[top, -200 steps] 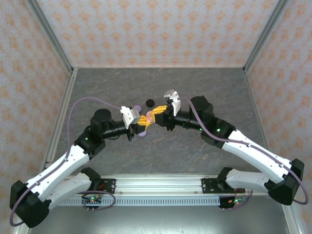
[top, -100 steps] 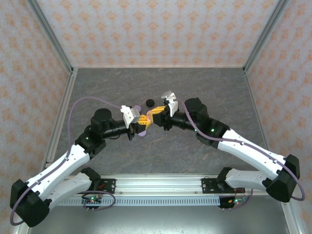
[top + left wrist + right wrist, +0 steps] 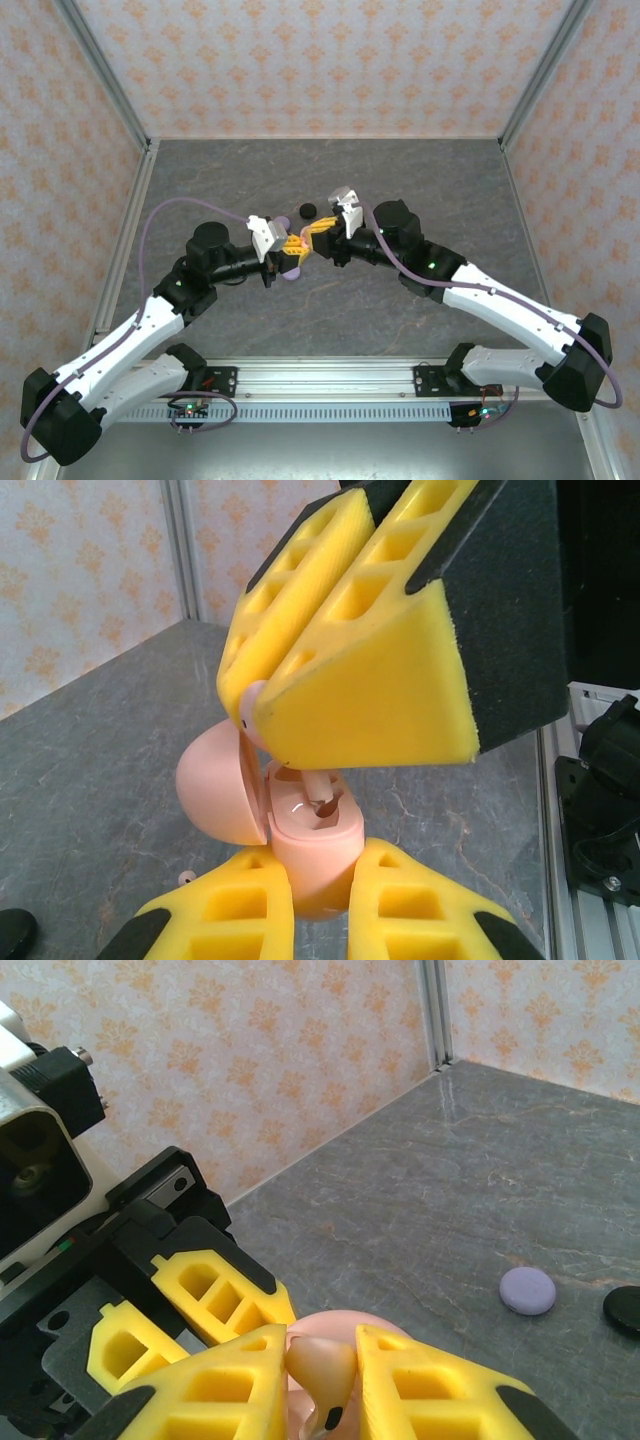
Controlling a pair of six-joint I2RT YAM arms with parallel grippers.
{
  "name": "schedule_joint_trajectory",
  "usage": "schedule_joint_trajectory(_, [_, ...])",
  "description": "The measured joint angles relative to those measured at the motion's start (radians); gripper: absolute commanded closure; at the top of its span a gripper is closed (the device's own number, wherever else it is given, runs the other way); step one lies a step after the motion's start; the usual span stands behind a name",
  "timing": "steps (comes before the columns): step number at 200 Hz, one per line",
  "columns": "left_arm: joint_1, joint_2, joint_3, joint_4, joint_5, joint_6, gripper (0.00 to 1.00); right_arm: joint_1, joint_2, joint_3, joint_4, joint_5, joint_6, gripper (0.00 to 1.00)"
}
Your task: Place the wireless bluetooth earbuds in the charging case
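While the two arms met at the middle of the overhead view, the left gripper (image 3: 318,875) was pressed tight around the lower half of a small pink case (image 3: 312,835). It held the case off the grey table (image 3: 480,1190), with the lid (image 3: 215,798) swung open toward the left of the left wrist view. The right gripper (image 3: 320,1352) had its yellow fingers squeezed together on a pink earbud (image 3: 318,1375) at the bottom centre of the right wrist view, right at the open mouth of the case.

To do this step well, I judged, the right gripper would need to line the earbud up with its hollow, come in slowly and straight, and let go only once the earbud sat low in its seat. The left gripper should keep the case firm and level, since any twist could jam the earbud on the rim or drop it onto the table. The fingers were bulky beside so small a part and might knock the lid.

Counted: one pink case, open, and one pink earbud in the pinch. A pale stem showed inside the case's mouth, but I could not tell whether it belonged to that earbud or to a second one. At the right of the right wrist view, one lavender disc (image 3: 527,1290) and one black disc (image 3: 625,1310) lay near each other on the table.
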Motion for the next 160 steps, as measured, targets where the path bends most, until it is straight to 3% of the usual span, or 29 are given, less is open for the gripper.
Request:
schedule_joint_trajectory(67, [0.000,0.000,0.000,-0.006,-0.018,-0.014,0.99,0.000,0.008,0.000,-0.014,-0.001,-0.022,0.79])
schedule_joint_trajectory(110, [0.000,0.000,0.000,-0.010,-0.018,-0.015,0.99,0.002,0.014,0.000,-0.023,-0.004,-0.024,0.72])
schedule_joint_trajectory(160, [0.000,0.000,0.000,-0.009,-0.027,-0.015,0.99,0.008,0.029,0.064,-0.130,-0.006,0.007,0.47])
